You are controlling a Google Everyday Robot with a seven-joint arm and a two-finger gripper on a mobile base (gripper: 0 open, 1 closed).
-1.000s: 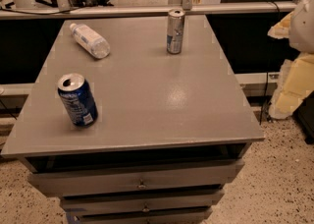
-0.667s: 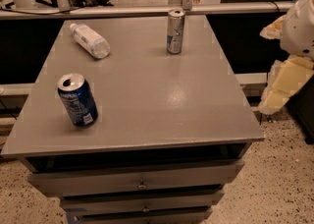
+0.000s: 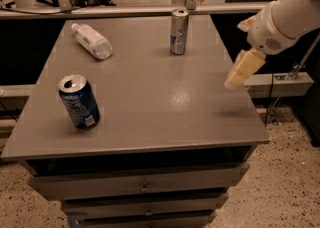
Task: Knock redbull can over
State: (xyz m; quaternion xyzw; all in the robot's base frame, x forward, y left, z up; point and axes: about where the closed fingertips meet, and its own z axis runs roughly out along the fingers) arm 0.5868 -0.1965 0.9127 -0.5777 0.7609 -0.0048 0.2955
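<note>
As the redbull can [image 3: 178,32] looks slim, stiff and light, push near its top; the gripper [image 3: 234,78] hangs well right of it, and its jaws stand open.

The hand [image 3: 240,71] hovers right of the upright redbull can [image 3: 179,32].

Grey tabletop [image 3: 150,107] w/ 3 things on it: redbull can [image 3: 179,32] upright near far edge, right of centre; dark blue soda can [image 3: 79,101] upright front-left; clear plastic bottle [image 3: 91,41] on its side, far-left. Gripper [image 3: 243,69] hangs over right edge, apart from all 3.
</note>
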